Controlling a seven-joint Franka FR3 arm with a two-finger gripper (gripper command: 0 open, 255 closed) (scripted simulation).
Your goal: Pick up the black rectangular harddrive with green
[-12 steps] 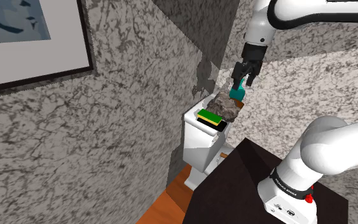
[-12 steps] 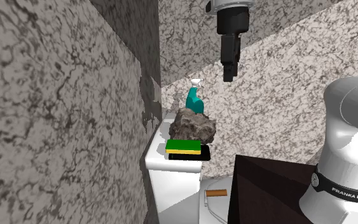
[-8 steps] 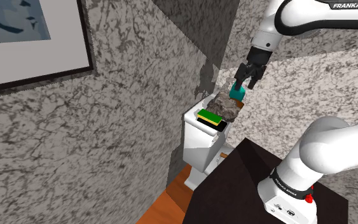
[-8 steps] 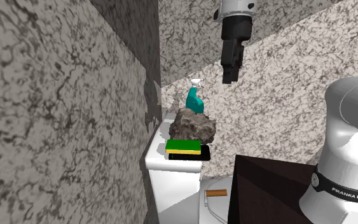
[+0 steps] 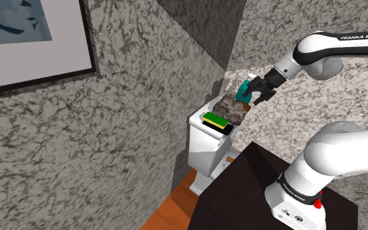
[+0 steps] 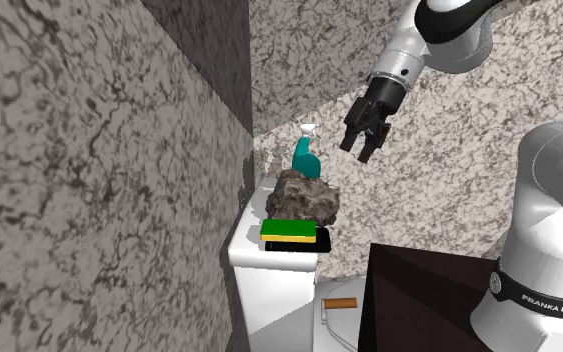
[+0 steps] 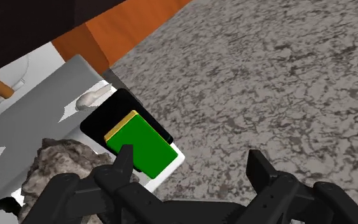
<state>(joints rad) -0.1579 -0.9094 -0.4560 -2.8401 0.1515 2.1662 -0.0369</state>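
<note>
Open pincer high beside the spray bottle

The pincer (image 6: 359, 152), fingers spread and empty, hangs in the air. The black, green-topped harddrive (image 6: 294, 233) lies flat below, beyond the rock (image 6: 307, 197), on the toilet tank (image 6: 269, 275), its long axis slanting across the finger line.

The harddrive (image 6: 295, 234) lies on the tank (image 6: 269, 272), rock (image 6: 307, 197) just beside it.

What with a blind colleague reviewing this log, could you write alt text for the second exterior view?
An open black two-finger gripper hangs in the air, up and right of a white toilet tank. On the tank sit a black rectangular harddrive with a green top, a rough grey rock behind it, then a teal spray bottle.
</note>
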